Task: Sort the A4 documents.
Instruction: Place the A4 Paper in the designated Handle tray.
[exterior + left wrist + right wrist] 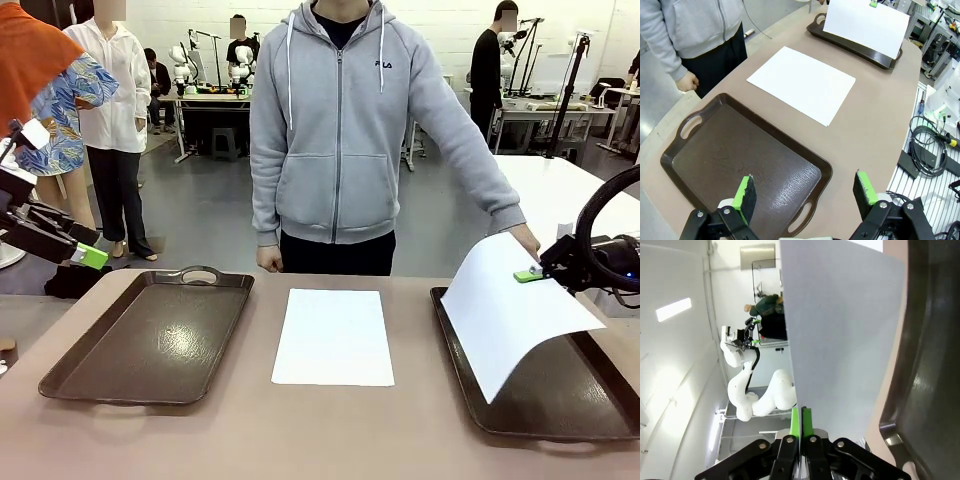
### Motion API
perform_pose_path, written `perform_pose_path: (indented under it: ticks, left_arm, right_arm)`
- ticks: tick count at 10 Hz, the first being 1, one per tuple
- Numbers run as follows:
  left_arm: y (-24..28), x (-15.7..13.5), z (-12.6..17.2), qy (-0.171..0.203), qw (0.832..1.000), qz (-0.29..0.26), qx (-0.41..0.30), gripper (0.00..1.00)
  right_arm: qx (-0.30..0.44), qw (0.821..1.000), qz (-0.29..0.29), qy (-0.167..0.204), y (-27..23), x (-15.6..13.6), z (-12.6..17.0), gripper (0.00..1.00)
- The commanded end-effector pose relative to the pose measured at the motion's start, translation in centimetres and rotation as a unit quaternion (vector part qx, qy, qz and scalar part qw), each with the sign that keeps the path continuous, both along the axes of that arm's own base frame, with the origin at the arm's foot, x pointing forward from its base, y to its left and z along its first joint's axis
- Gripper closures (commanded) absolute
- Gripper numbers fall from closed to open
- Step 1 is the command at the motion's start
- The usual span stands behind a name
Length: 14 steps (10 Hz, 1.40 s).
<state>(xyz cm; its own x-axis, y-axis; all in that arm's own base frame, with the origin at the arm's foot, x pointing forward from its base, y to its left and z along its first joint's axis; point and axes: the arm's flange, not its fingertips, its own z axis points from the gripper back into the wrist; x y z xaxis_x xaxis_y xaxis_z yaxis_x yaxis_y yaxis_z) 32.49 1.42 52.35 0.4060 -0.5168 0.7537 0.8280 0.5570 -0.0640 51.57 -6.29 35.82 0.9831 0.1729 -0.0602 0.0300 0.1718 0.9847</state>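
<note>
One A4 document (334, 337) lies flat on the table between the two brown trays, also seen as the flat sheet (801, 83) in the left wrist view. A second A4 sheet (510, 310) hangs tilted over the right tray (560, 405), pinched at its right edge by my right gripper (530, 274), which is shut on it. In the right wrist view the held sheet (840, 330) rises from the closed green pads (801, 422). My left gripper (805, 192) is open above the near end of the left tray (740, 160), holding nothing. It shows at the far left as the left gripper (85, 257).
A person in a grey hoodie (340, 130) stands at the far side, one hand (268, 260) by the table edge and the other hand (525, 238) near the held sheet. Cables (927, 155) lie on the frame beside the table. Bare tabletop (300, 430) runs along the near edge.
</note>
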Motion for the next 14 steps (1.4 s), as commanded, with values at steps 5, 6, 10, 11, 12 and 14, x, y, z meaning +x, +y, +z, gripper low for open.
perform_pose_path:
  ticks: [5,6,10,11,12,14]
  left_arm:
    - [0.2,0.1,-0.1,-0.006,1.000,-0.011,-0.007,0.00]
    - [0.2,0.1,-0.1,-0.006,1.000,-0.011,-0.007,0.00]
    - [0.2,0.1,-0.1,-0.006,1.000,-0.011,-0.007,0.00]
    - [0.2,0.1,-0.1,-0.006,1.000,-0.011,-0.007,0.00]
    - [0.2,0.1,-0.1,-0.006,1.000,-0.011,-0.007,0.00]
    - [0.2,0.1,-0.1,-0.006,1.000,-0.011,-0.007,0.00]
  right_arm:
    - [-0.015,1.000,0.018,0.005,-0.5,1.2,-0.5,0.99]
    - [-0.031,0.999,0.014,0.005,-0.4,1.0,-1.2,0.99]
    - [-0.104,0.994,-0.018,-0.031,-0.7,0.3,-2.2,0.99]
    - [-0.137,0.989,-0.026,-0.040,-0.9,-0.1,-2.5,0.99]
    - [-0.167,0.984,-0.033,-0.054,-1.1,-0.4,-2.6,0.99]
    - [-0.203,0.976,-0.051,-0.065,-1.6,-0.8,-2.8,0.99]
